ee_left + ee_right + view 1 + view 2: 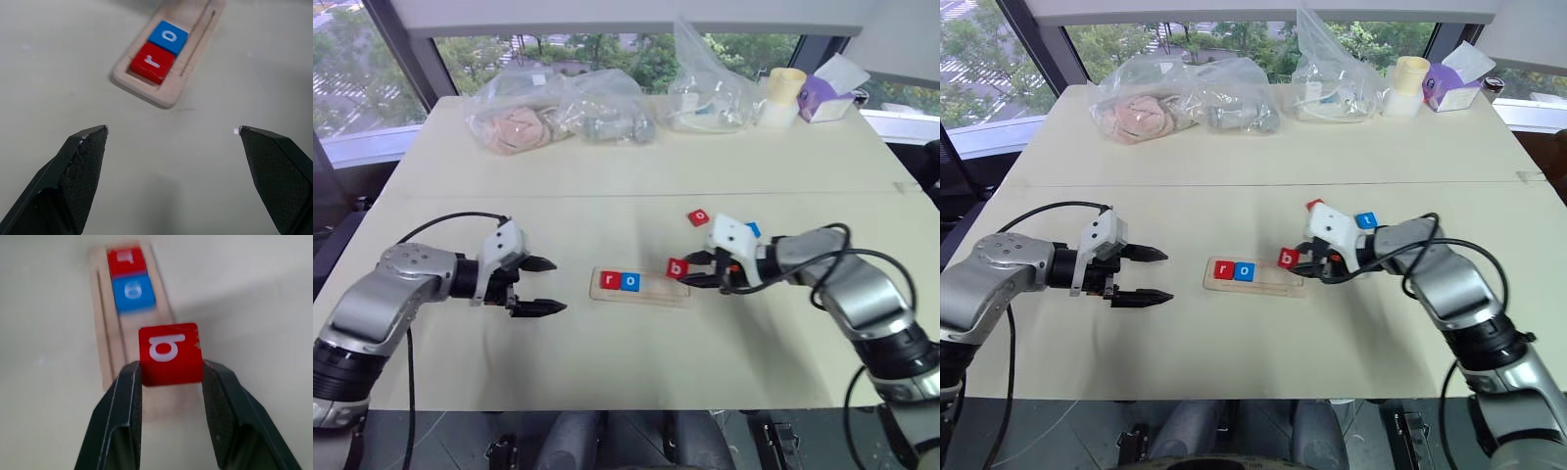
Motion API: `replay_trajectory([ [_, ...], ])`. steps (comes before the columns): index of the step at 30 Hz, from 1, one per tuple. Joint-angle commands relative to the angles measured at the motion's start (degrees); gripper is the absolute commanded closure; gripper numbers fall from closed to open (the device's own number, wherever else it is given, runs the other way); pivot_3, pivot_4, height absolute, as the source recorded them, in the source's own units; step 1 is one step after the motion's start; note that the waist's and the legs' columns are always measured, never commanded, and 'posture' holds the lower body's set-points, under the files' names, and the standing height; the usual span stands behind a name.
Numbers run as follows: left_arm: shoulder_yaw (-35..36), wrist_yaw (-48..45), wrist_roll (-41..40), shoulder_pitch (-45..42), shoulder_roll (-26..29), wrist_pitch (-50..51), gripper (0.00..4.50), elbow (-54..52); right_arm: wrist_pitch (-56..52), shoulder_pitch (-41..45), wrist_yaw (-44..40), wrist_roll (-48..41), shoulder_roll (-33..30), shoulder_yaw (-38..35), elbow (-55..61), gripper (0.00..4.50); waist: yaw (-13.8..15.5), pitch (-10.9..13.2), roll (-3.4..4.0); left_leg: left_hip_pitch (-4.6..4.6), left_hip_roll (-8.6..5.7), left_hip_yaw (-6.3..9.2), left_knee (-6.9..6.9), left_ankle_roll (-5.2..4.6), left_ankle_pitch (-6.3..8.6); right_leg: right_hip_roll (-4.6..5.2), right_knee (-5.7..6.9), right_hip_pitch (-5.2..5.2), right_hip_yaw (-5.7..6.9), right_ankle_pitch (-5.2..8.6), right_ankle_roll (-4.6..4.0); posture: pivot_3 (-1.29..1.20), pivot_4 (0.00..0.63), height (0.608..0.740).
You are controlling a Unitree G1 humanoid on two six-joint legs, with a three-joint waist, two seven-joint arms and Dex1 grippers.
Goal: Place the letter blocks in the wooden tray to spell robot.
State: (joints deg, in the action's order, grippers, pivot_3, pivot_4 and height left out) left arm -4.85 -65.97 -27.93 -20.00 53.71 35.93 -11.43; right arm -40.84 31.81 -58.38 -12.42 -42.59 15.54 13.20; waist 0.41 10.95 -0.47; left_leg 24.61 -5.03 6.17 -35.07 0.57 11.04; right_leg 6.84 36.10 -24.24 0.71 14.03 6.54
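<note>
The tray (640, 287) on the bench already holds r (609, 280) and o (630, 281). The right tool (171, 369) pinches b (170, 354) above it; the left tool (540, 285) gapes empty. A second o (698, 216) and t (1365, 221) wait.

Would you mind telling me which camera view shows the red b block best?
The right wrist view: the red b block sits large between the right gripper fingers, letter plain. Both eye views show it small, above the wooden tray. The left wrist view misses it.
</note>
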Motion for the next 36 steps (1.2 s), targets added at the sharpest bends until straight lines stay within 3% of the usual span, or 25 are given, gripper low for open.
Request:
replay_trajectory([
  [1,1.62,1.23,-0.28,-1.10,-1.04,0.38,0.00,-1.45,2.33,2.18,1.16,2.70,1.50,2.13,-2.36,3.36,0.26,0.00,0.00,0.00,0.00,0.00,0.01,0.00,-0.01,-0.01,0.01,-0.01,0.00,0.00,0.00,0.00,0.150,0.740],
  [16,4.24,5.08,-3.41,0.70,-2.25,5.18,0.00,-9.24,2.88,5.14,-2.76,4.47,3.66,6.74,-5.64,3.36,-0.20,0.01,-0.02,-0.03,0.00,0.00,-0.03,0.02,-0.05,-0.07,0.08,0.00,0.01,-0.13,0.23,0.00,0.150,0.740],
  [36,2.54,5.45,-0.82,1.09,-3.24,2.24,0.00,-8.12,2.28,2.45,1.64,7.24,7.93,9.26,-2.58,3.36,-0.28,0.00,-0.02,-0.06,0.00,0.00,-0.05,0.06,-0.08,-0.09,0.12,0.02,0.01,-0.15,0.21,0.00,0.150,0.740],
])
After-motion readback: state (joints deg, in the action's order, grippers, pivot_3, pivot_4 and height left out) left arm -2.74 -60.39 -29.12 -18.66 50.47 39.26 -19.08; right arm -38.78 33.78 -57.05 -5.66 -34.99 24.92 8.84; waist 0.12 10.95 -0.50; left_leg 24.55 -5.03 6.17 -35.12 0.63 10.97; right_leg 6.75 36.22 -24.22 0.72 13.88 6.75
